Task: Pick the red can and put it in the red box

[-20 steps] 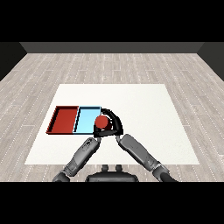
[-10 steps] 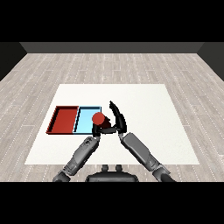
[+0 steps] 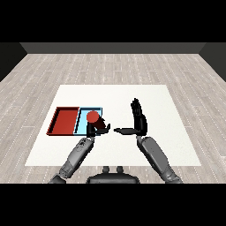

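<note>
The left hand (image 3: 98, 128) is curled round the red can (image 3: 92, 117), holding it up near the front edge of the light blue tray (image 3: 84, 125), so from where I stand the can shows against that tray and not against the red tray (image 3: 65, 121), which lies just beside it on the far left. The right hand (image 3: 138, 119) stands apart from the can with its fingers straight and spread upward and its thumb pointing toward the left hand; it holds nothing. Both trays sit side by side on the white worktop (image 3: 150, 95), touching along a shared wall. The can is not yet where it belongs. The worry, I would say, is that it gets let go too soon: it is over or just before the blue tray, and a release here would land it in the wrong one. The carry leftward has to clear the dividing wall, and a can held low might knock against that rim and tip as it crosses.
</note>
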You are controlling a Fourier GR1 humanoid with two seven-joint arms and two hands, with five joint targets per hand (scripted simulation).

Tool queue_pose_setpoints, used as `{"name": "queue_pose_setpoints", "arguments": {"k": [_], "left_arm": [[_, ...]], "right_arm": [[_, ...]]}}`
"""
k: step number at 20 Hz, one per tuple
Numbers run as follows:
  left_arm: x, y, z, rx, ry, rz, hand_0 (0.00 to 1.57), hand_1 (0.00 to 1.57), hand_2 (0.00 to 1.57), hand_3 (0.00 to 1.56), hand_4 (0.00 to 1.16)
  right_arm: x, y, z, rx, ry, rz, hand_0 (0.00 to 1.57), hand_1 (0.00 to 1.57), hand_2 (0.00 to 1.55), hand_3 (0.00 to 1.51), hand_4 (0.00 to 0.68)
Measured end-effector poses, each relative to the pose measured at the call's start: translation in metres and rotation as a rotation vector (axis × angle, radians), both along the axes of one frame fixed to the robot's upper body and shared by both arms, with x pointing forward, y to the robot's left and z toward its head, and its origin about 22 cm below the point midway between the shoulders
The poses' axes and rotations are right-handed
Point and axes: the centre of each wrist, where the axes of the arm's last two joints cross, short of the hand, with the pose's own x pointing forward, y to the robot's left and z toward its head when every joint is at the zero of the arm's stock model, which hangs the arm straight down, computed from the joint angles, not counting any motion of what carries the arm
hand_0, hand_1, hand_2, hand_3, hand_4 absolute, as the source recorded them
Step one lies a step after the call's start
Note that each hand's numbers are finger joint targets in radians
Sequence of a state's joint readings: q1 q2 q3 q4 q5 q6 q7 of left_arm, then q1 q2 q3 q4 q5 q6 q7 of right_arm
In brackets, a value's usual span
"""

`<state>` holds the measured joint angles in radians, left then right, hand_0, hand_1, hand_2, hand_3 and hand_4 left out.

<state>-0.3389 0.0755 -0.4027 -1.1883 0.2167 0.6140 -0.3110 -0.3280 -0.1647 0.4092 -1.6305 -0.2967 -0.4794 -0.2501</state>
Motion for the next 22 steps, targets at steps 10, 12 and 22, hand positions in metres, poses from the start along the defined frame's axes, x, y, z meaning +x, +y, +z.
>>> {"name": "queue_pose_setpoints", "arguments": {"k": [10,12,22], "left_arm": [[0.018,0.104,0.015,0.227,-0.001,0.172,1.57,1.57,1.55,1.47,1.10],[0.024,0.124,0.017,0.260,0.023,0.217,1.57,1.57,1.55,1.46,1.09],[0.054,0.203,0.000,0.382,0.234,0.367,1.57,1.57,1.56,1.47,1.06]], "right_arm": [[-0.033,-0.087,-0.041,-0.033,0.081,-0.173,0.00,0.00,0.00,0.00,0.000],[-0.039,-0.102,-0.044,-0.047,0.091,-0.195,0.00,0.00,0.00,0.00,0.000],[-0.034,-0.126,-0.051,-0.103,0.157,-0.285,0.00,0.00,0.00,0.00,0.000]]}}
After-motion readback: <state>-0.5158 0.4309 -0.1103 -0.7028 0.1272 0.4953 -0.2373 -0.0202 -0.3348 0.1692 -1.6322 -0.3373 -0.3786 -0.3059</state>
